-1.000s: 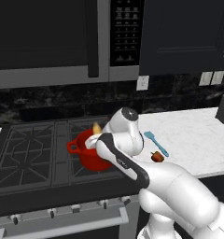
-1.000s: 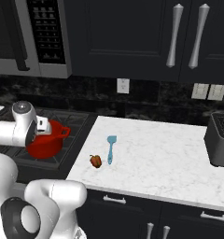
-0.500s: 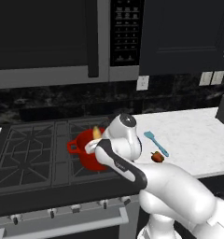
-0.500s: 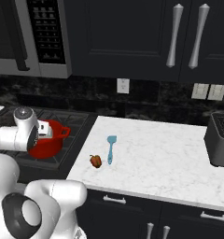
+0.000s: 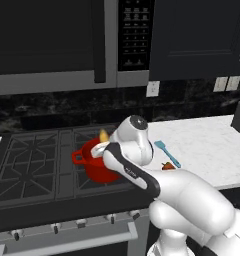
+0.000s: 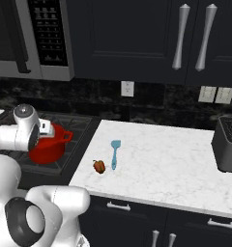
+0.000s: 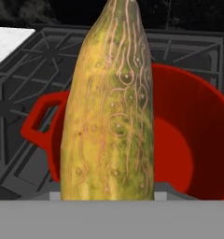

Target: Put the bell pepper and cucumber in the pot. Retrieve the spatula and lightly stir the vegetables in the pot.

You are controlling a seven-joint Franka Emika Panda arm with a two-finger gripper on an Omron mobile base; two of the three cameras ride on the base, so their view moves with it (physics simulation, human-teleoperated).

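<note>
Hand view: we look along a large yellow-green cucumber (image 7: 109, 107), which rises up the middle of the picture and hides part of the pot (image 7: 188, 140) behind it.
Gripper: we see the cucumber standing out from the gripper (image 5: 103, 144), clasped at its near end; the finger tips themselves just show on either side of it.
Pot: red, on the black stove (image 5: 32, 165), its loop handle (image 5: 78, 157) pointing left in the left base view; its inside looks bare where we can see it.
Cucumber tip: a yellow point shows just above the pot's far rim in the left base view.
In the way: our white arm (image 5: 142, 175) crosses the pot's right side in the left base view; in the right base view its wrist (image 6: 26, 130) covers the pot's left part.
Spatula: light blue (image 6: 114, 153), flat on the white marble counter (image 6: 176, 164), right of the stove, well apart from the pot.
Small vegetable: a red-orange piece (image 6: 99, 166) lies just left of the spatula's handle, near the counter's front edge.
Around: a toaster (image 6: 228, 144) at far right, wall outlets (image 6: 127, 89), and a microwave (image 5: 92, 40) above the stove.
</note>
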